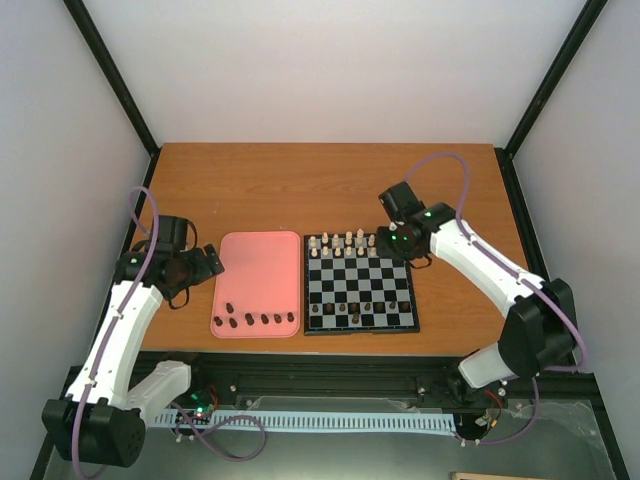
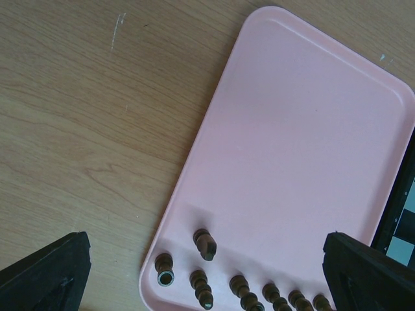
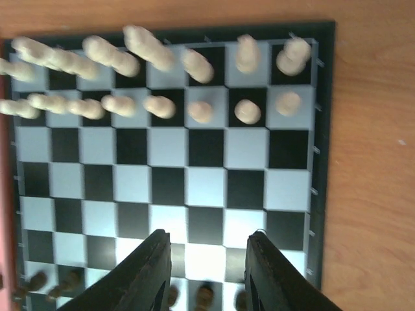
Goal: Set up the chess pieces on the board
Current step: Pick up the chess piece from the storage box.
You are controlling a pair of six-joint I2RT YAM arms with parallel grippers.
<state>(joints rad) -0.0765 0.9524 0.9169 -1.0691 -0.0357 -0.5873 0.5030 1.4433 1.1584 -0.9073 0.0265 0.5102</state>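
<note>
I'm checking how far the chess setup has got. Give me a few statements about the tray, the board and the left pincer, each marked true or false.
1. The tray lies left of the board in the top view. True.
2. The tray holds only cream pieces. False: dark pieces lie along its near edge.
3. Cream pieces stand on the board's far rows. True.
4. No dark piece is on the board. False: several stand on its near rows.
5. The left pincer is shut on a piece. False: it is open and holds nothing.
</note>
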